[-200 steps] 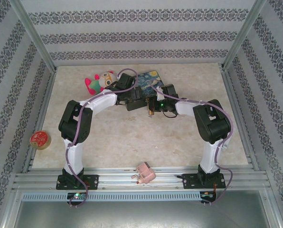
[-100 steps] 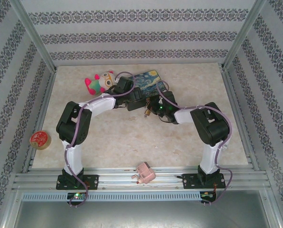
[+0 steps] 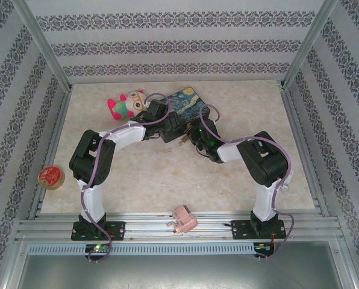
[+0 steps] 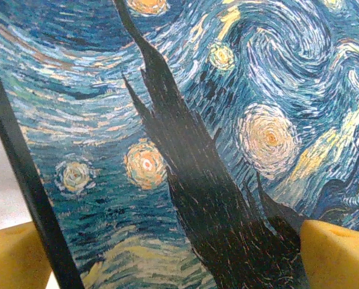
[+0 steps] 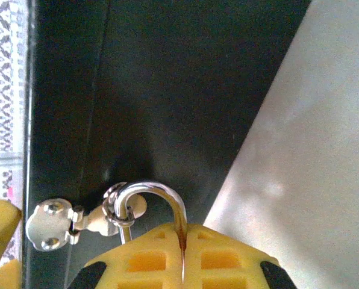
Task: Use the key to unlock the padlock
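Closest in, a pink blocky thing (image 3: 184,218) sits at the front edge of the tabletop (image 3: 167,180), between the two arm bases; off to the left there's a red roll of tape (image 3: 50,176) out by the side rail. Both arms reach inward and meet mid-table, right at the near side of the painted tin box (image 3: 188,99).

The right hand (image 5: 183,238) has its yellow pads pressed tight together, and the padlock (image 5: 152,188) is what's pinched there; in the right wrist view only the silver shackle shows, curving up out of the seam between the pads, while the body is hidden behind them. The shackle is looped through a small ring on the box's black side wall, just beside a silver latch plate (image 5: 47,226).

The left hand (image 4: 173,259) is spread wide, with one yellow fingertip (image 4: 11,253) just outside the box's dark edge and the other low over the swirly blue-and-yellow lid; can't tell if either pad is actually touching the tin.

Past the box, a pink and green plush owl (image 3: 125,103) lies just to its left; behind everything stands the patterned wallpaper wall (image 3: 179,45).
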